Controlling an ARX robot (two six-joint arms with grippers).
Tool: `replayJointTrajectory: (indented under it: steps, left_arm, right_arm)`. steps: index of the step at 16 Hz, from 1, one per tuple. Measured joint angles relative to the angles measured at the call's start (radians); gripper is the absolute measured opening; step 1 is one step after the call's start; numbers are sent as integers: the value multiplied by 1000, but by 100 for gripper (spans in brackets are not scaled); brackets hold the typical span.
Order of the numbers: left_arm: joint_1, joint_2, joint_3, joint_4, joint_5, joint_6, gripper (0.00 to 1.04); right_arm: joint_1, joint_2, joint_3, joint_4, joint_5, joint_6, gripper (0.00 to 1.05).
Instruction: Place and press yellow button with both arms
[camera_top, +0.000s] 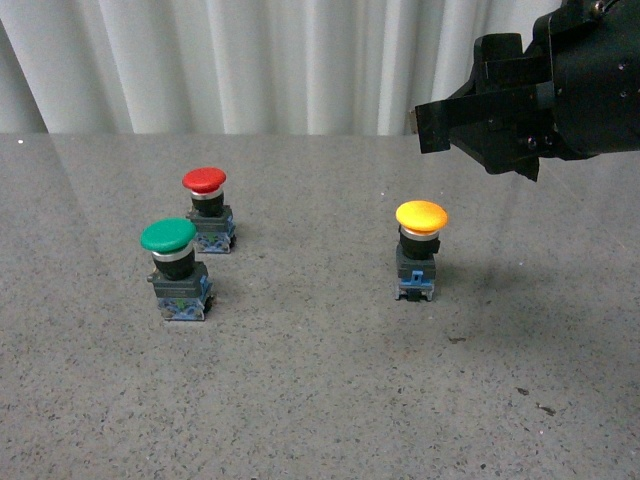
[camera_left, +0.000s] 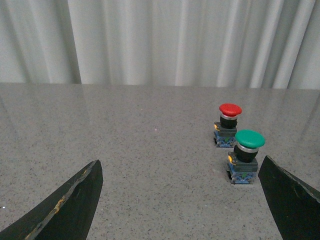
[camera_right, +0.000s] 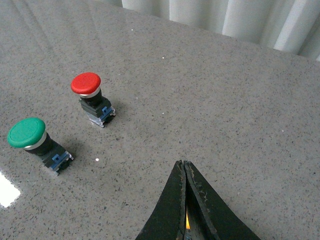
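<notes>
A grey speckled bench (camera_top: 300, 400) fills most of the front view, with a white pleated curtain (camera_top: 250, 60) across the top of the frame behind it. In the upper right corner the right arm (camera_top: 590, 80) reaches in, bulky and black, its right gripper (camera_top: 432, 125) held above the bench, higher and to the right of the yellow button (camera_top: 420, 248). In the right wrist view the two dark fingers (camera_right: 172, 210) lie pressed together with nothing between them, and a sliver of yellow shows just behind them at the lower edge. The left gripper (camera_left: 180, 200) appears only in the left wrist view, its fingers (camera_left: 75, 205) spread wide apart at the lower corners, holding nothing.

The yellow button stands upright right of the frame's centre in the front view, well apart from the other two. The green button (camera_top: 173, 268) stands left of centre, and the red button (camera_top: 208, 210) is just behind it, slightly to its right.
</notes>
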Motion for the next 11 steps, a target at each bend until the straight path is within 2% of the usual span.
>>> replayJointTrajectory:
  steps: [6,7,8,9,10,11]
  left_arm:
    - [0,0,0,0,0,0,98]
    - [0,0,0,0,0,0,98]
    - [0,0,0,0,1,0,98]
    - [0,0,0,0,-1,0,98]
    - [0,0,0,0,-2,0,98]
    - [0,0,0,0,-1,0,98]
  right_arm:
    - [-20,-80,-77,38,-26,66,2]
    - [-8,-108,-120,197,66,66,2]
    - [-6,-157,-203,356,261,56,2]
    - [-29,-230,-305,426,402,47,2]
    - [-91,-339,-390,378,472,44,2]
    - [-136,-437,-455,375,471,44,2]
